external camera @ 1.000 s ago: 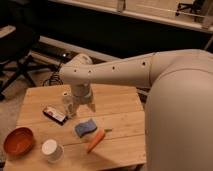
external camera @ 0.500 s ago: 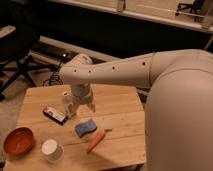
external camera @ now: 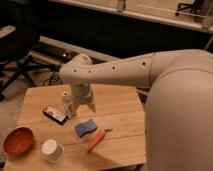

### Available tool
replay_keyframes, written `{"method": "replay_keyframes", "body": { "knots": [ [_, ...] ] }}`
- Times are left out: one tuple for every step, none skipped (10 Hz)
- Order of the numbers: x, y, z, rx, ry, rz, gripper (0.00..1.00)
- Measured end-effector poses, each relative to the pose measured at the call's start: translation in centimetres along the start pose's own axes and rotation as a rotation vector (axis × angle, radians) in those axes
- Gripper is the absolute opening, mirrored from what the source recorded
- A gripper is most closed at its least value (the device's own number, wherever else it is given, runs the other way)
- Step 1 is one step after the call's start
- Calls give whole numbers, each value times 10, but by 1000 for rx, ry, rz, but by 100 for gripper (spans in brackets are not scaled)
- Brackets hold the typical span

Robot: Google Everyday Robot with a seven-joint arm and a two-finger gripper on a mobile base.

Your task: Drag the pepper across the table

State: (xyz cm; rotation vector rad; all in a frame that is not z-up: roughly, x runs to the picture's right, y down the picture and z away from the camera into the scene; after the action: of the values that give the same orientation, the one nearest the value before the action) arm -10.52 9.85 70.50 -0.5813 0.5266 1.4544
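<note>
Hanging above the table (external camera: 120, 107), the gripper (external camera: 81, 107) (grip unclear) sits apart from pepper (external camera: 96, 140), bowl (external camera: 19, 141) and cup (external camera: 52, 150).

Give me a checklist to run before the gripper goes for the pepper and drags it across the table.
1. Slim orange-red pepper in view, lying flat on the light wooden table: ok.
2. Gripper at the pepper: not ok. It hangs behind the blue sponge, apart from the pepper.
3. Pepper free of the sponge: cannot tell. They lie very close.
4. Room to drag: ok. Bare planks show at picture right of the pepper.
5. Round orange-red bowl and white cup away from the pepper: ok, both at picture left.
</note>
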Motion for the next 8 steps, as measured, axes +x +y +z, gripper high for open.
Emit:
{"method": "replay_keyframes", "body": {
  "knots": [
    [1, -9, 7, -2, 10, 61, 65],
    [4, -18, 15, -2, 22, 112, 65],
    [8, -29, 26, -6, 35, 173, 65],
    [14, -40, 39, -10, 51, 237, 65],
    [20, -48, 51, -15, 64, 281, 65],
    [26, -54, 61, -16, 76, 305, 65],
    [35, -62, 78, -20, 97, 344, 65],
    [43, -66, 91, -17, 115, 366, 65]
  ]
}}
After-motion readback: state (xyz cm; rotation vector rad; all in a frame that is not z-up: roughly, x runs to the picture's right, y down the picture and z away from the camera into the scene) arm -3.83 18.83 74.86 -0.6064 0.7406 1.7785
